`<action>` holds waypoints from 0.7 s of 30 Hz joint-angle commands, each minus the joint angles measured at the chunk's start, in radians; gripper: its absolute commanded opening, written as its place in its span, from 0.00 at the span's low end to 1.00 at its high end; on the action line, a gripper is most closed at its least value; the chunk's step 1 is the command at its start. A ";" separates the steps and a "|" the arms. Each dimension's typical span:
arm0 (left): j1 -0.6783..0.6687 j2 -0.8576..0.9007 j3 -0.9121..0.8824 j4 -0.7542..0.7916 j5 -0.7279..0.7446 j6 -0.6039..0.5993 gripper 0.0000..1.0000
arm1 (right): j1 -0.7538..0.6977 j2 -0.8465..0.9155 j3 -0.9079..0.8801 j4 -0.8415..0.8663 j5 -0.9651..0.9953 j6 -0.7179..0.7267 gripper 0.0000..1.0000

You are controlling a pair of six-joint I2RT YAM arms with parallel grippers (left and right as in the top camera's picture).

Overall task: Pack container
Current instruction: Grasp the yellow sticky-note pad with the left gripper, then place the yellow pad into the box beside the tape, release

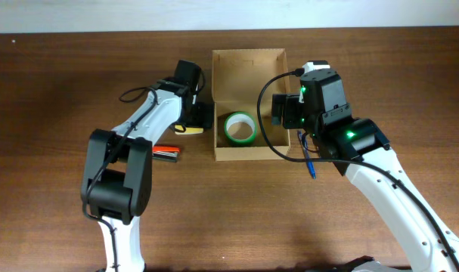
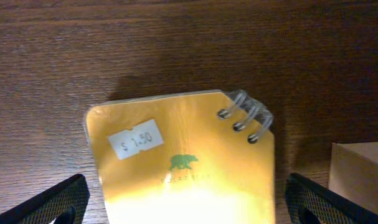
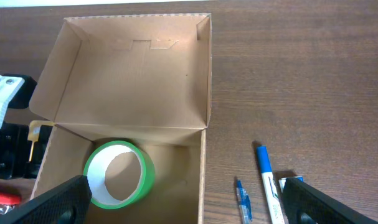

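The container is an open tan cardboard box at the table's middle, with its lid flap standing at the far side; it also shows in the right wrist view. A green tape roll lies inside it. A yellow spiral notepad with a price sticker lies on the table just left of the box. My left gripper is open, with a finger on each side of the notepad and not touching it. My right gripper is open and empty over the box's right wall.
A blue-capped marker and a small blue pen lie on the table right of the box. A red and black tool lies left of the box, near the left arm. The box corner is close to my left gripper's right finger.
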State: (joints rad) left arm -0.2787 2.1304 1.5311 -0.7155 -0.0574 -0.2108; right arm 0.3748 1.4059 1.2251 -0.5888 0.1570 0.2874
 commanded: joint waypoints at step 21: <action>0.016 -0.035 0.016 -0.071 -0.015 -0.013 0.63 | 0.003 -0.059 0.127 -0.018 0.051 -0.074 0.99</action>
State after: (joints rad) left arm -0.2726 2.1338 1.5497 -0.7673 -0.0574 -0.2249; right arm 0.3748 1.3933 1.3010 -0.6041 0.1665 0.2371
